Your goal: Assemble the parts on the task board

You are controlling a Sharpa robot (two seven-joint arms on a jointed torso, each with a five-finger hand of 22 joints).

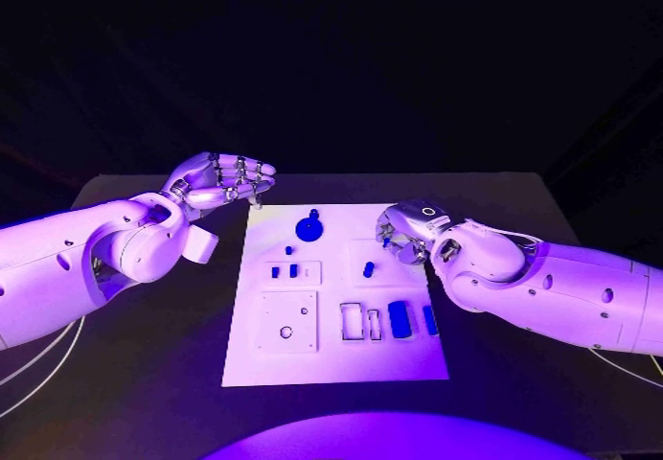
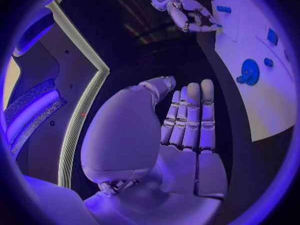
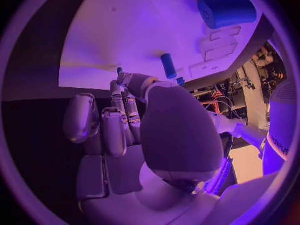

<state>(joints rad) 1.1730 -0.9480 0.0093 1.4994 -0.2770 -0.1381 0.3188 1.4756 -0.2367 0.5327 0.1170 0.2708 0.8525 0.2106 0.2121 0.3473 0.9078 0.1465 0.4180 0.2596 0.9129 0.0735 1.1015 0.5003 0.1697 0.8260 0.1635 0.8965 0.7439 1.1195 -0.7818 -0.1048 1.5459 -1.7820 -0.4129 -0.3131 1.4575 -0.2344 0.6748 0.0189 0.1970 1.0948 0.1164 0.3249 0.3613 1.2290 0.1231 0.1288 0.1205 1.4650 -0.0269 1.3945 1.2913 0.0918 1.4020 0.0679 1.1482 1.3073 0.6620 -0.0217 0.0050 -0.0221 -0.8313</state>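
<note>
Left hand empty, right hand holding a small blue part: left hand [image 1: 221,180] curled off-board, right hand [image 1: 406,233] curled over task board [image 1: 336,359]; blue peg [image 1: 369,270] should be approached slowly.

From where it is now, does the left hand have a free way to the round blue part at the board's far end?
Probably yes. The left hand hovers off the task board's far left corner, holding nothing, and the round blue part lies uncovered nearby. The right hand is on the other side.
</note>
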